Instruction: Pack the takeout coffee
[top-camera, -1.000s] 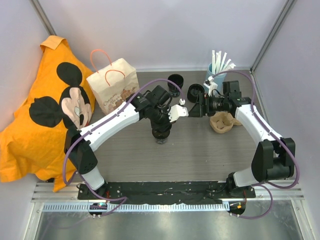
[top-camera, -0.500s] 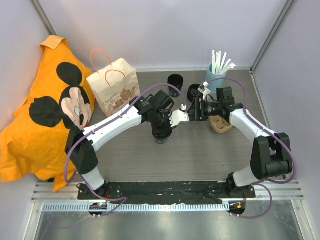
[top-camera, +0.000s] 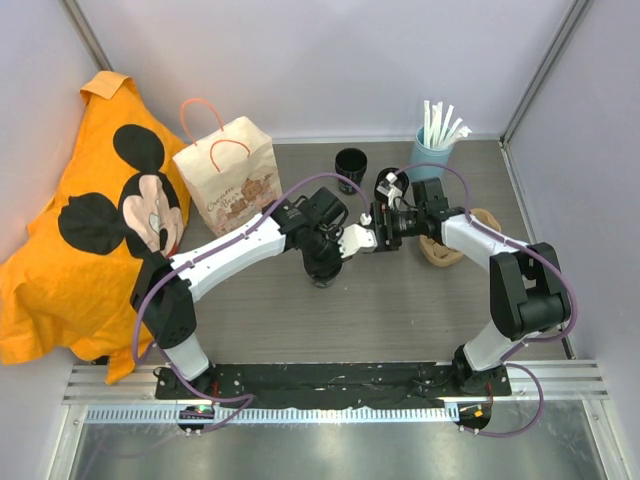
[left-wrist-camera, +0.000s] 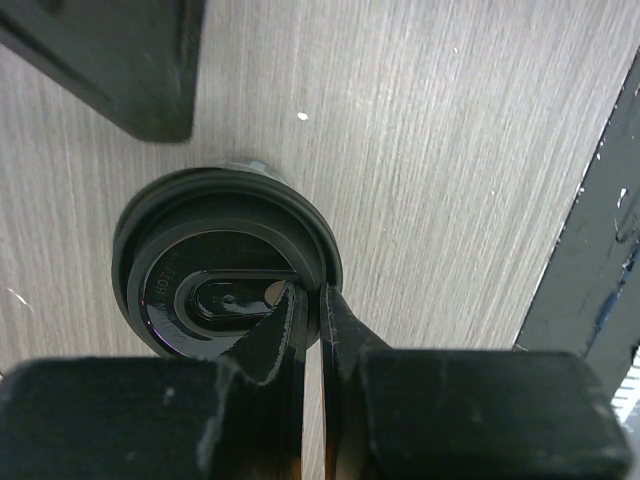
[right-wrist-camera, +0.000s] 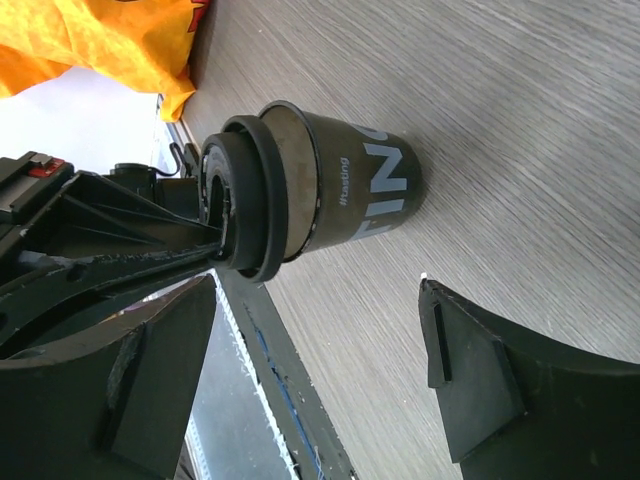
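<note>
Pinching one takeout cup by its lid rim: left gripper, fingers narrow; right gripper spread wide, facing it; second cup; third cup; one paper bag.

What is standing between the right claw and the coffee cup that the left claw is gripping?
Nothing visible. In the right wrist view, only bare table lies between the open right claw and the side of the coffee cup. The left claw pinches the lid at its rim, up at the cup's top.
</note>
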